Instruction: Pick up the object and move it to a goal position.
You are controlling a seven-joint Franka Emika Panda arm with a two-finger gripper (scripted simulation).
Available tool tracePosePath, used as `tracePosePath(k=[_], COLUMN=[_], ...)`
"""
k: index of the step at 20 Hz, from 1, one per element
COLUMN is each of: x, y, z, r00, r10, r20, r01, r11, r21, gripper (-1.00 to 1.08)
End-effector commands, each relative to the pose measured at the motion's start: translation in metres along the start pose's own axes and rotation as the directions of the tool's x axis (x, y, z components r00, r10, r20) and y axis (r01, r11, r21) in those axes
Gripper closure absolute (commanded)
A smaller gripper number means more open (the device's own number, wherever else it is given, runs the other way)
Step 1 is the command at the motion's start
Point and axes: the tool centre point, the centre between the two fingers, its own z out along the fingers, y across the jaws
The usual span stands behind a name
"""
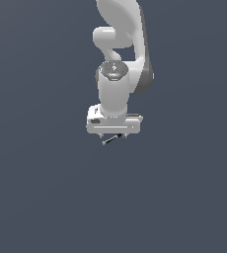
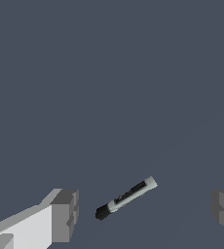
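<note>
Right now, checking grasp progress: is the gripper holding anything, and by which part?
Nothing is held. The gripper is open; the stick lies between its fingers, touching neither.

The slim rod-like stick point(image 2: 126, 198) is pale grey-white along most of its length, with a black stripe down its middle and a black tip at one end. The smooth robot gripper point(image 2: 143, 211) has a white body; its blocky finger pads point(image 2: 64, 215) are mid grey. The plain flat ground point(image 1: 46, 188) is uniform slate blue-grey, unpatterned.
</note>
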Motion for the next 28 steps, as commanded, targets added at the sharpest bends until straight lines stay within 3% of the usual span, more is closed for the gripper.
tracePosePath(k=[1,10,19,28], x=[0.000,0.003,0.002,-0.008], y=[0.000,0.036,0.033,0.026], z=[0.000,-0.010,-0.006,0.011], r00=[1.000,0.999,0.998,0.981], r10=[0.000,0.050,0.070,0.192], r20=[0.000,-0.001,-0.001,0.000], r01=[0.000,-0.050,-0.070,-0.192], r11=[1.000,0.999,0.997,0.981], r21=[0.000,-0.017,-0.014,-0.005], gripper=[-0.92,-0.92,-0.92,-0.92])
